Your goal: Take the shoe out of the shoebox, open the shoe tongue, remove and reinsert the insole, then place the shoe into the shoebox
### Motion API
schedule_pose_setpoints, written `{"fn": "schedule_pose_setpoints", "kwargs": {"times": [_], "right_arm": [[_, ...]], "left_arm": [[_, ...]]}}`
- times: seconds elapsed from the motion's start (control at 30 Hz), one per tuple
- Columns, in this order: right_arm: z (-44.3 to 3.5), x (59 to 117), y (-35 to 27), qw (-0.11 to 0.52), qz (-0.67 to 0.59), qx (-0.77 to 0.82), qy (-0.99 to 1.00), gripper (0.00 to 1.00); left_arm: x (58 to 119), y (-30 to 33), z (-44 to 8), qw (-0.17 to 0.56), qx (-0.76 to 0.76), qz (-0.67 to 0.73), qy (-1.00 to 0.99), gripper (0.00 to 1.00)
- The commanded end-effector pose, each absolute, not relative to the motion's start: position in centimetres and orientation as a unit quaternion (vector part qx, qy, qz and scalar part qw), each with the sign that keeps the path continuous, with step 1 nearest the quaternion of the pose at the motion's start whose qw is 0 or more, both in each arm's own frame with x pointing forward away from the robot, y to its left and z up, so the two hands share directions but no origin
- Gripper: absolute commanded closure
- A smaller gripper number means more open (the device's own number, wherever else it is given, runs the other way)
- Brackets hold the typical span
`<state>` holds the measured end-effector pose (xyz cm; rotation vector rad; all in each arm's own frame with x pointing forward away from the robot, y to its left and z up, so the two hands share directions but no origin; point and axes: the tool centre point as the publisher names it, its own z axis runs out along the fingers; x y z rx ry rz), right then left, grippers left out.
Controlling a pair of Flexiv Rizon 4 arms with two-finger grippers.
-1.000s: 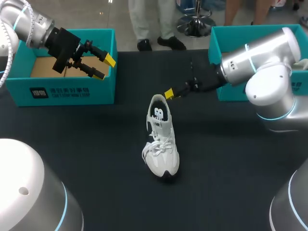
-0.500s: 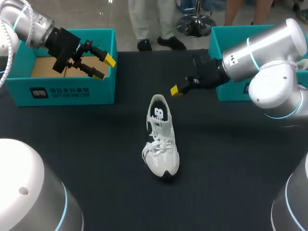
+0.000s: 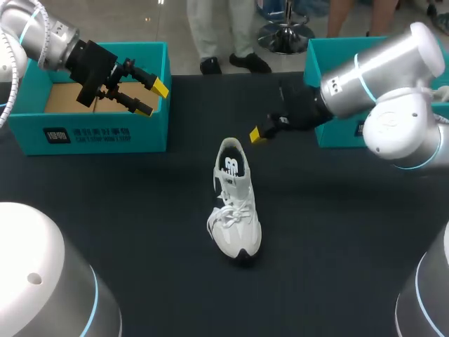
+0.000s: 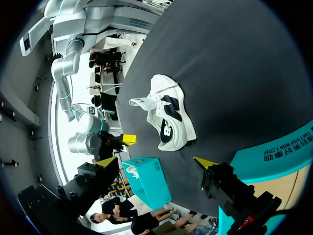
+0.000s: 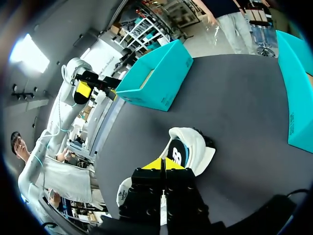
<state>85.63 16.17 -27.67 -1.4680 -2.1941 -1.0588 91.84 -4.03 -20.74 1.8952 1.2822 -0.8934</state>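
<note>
A white sneaker (image 3: 235,203) with a dark inside stands upright on the black table, toe toward the near edge; it also shows as the sneaker (image 4: 168,115) and the sneaker (image 5: 191,147). My right gripper (image 3: 258,133) hangs just beyond and to the right of the heel, shut on nothing and clear of the shoe. In its own view, the right gripper (image 5: 161,164) has its yellow tips pressed together above the heel. My left gripper (image 3: 151,98) is open over the front right corner of the left teal shoebox (image 3: 105,137). The left gripper (image 4: 156,162) holds nothing.
A second teal box (image 3: 330,91) stands at the back right, behind my right arm; it appears as the second teal box (image 4: 146,183) and the second teal box (image 5: 299,93). The left shoebox (image 5: 159,78) shows a brown cardboard floor. Bare black tabletop (image 3: 140,210) surrounds the shoe.
My right gripper has closed and drawn back a little to the right, away from the shoe's heel. The left arm and the shoe have stayed still.
</note>
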Motion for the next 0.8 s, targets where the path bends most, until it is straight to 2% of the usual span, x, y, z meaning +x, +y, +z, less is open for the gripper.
{"fn": "schedule_pose_setpoints", "kwargs": {"times": [0.03, 0.53, 0.8], "right_arm": [[-26.9, 86.5, 18.1, 0.060, -0.199, -0.591, -0.780, 1.00], [-27.4, 86.0, 18.3, -0.031, -0.161, -0.653, -0.739, 1.00], [-27.9, 85.9, 18.9, -0.022, -0.106, -0.650, -0.753, 1.00]], "left_arm": [[91.8, -4.0, -20.7, 0.335, 0.727, -0.341, 0.492, 0.00], [91.8, -4.0, -20.7, 0.335, 0.727, -0.341, 0.492, 0.00], [91.8, -4.0, -20.7, 0.335, 0.727, -0.341, 0.492, 0.00]]}}
